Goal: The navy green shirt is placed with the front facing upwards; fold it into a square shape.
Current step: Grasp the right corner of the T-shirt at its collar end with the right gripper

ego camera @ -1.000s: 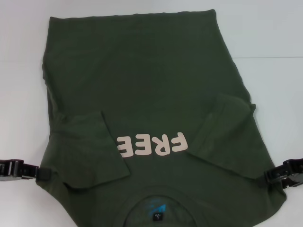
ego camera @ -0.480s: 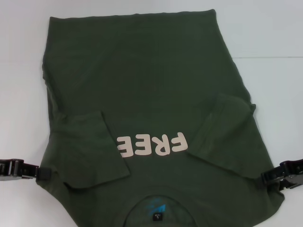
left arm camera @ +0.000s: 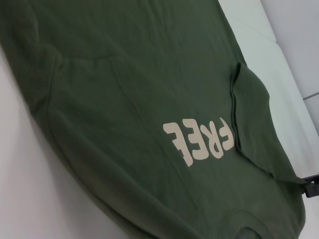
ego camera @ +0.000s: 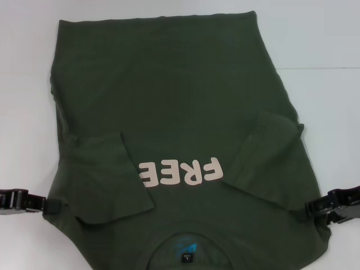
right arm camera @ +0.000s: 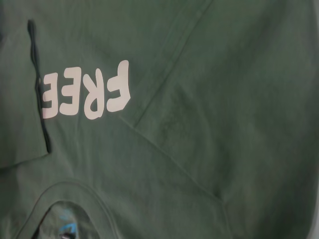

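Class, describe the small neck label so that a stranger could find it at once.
Start from the navy green shirt spread on the white table. Below its pale "FREE" lettering lies the ribbed round collar. Inside it sits the small dark neck label, beside a blue print.

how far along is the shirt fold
Early. Done: both sleeves lie folded in over the shirt front. In hand: left gripper and right gripper sit at its side edges near the shoulders. Left: folding sides and length into a square.
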Available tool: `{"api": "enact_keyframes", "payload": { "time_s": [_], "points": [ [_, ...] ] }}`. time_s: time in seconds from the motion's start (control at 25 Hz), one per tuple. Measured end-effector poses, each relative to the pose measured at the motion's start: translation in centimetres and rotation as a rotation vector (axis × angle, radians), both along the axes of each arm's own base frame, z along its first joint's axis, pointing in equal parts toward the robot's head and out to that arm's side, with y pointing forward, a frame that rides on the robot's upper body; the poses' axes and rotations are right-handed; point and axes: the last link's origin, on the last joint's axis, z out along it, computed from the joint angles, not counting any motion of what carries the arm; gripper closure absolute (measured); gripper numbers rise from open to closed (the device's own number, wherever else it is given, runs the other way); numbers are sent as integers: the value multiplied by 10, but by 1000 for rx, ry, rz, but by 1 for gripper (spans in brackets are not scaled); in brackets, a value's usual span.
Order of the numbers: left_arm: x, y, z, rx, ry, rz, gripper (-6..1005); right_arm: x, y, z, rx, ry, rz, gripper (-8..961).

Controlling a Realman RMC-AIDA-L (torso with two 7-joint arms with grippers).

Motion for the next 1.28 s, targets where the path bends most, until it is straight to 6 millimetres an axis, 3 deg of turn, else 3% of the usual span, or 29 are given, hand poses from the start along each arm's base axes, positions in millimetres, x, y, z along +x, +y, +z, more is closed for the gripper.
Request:
{"api": "enact_keyframes", "payload": {
  "time_s": [0.44,0.84,1.08,1.28],
  "points": [
    [0,0,0,2,0,1,965,0,2,2,15,3,-20,235],
    [0,0,0,4,0,-1,964,-1,2,1,4,-7,-16,660],
    [-1,0,1,8,2,-8,964,-1,3,1,3,-9,-13,817],
    [-1,1,1,10,4,-9,963,-2,3,1,3,-10,0,873]
  ]
}}
